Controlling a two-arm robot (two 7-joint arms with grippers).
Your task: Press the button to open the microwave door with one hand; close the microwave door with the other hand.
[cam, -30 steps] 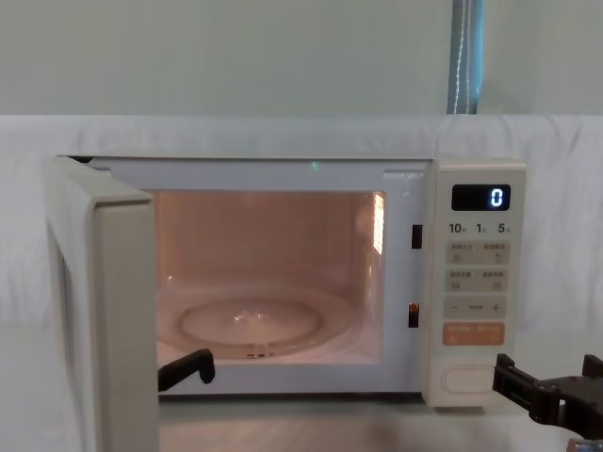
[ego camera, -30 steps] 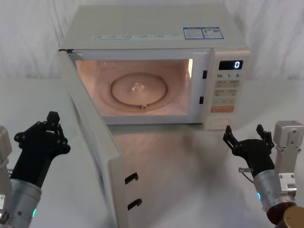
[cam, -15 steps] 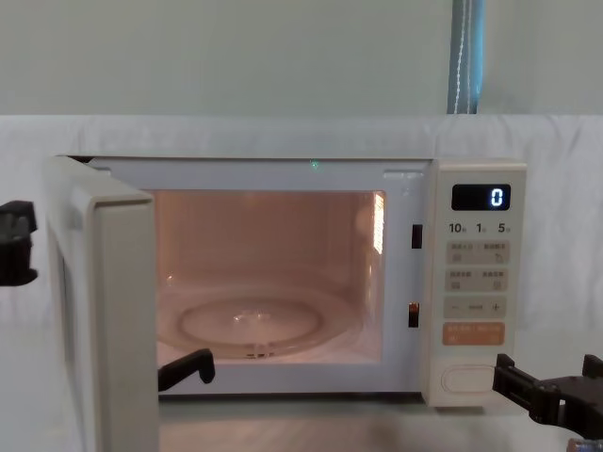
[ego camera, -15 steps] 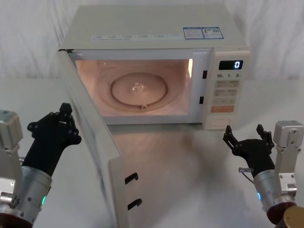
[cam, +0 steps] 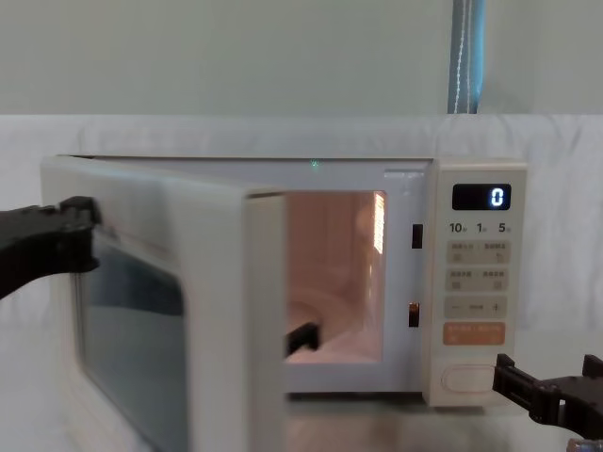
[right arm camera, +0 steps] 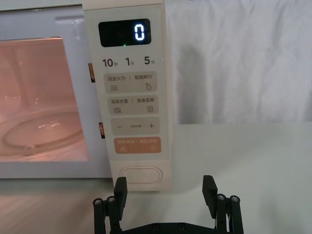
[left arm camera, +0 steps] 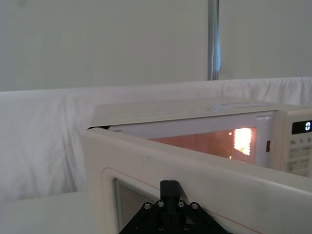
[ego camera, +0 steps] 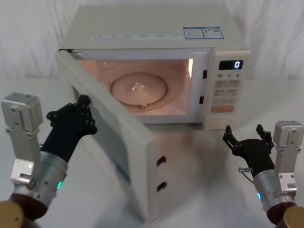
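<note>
The microwave door [ego camera: 111,142] stands about half open, its dark window facing my left side; its edge also crosses the left wrist view [left arm camera: 219,185] and the chest view [cam: 170,311]. My left gripper [ego camera: 85,114] is shut and rests against the door's outer face near the window's upper corner [cam: 80,235] [left arm camera: 170,187]. The button [right arm camera: 140,174] is the wide cream pill at the bottom of the control panel [ego camera: 222,121] [cam: 468,379]. My right gripper [ego camera: 243,134] hangs open just in front of and below it [right arm camera: 165,187] [cam: 548,372], not touching.
The microwave body [ego camera: 156,28] stands at the back of the white-draped table [ego camera: 199,180], its cavity lit with a glass turntable [ego camera: 139,88] inside. The display [right arm camera: 125,32] reads 0. An orange key [right arm camera: 138,145] sits above the button.
The door has swung from wide open to about half open. My left gripper has moved forward and to the right, onto the door's outer face. The right gripper has stayed still.
</note>
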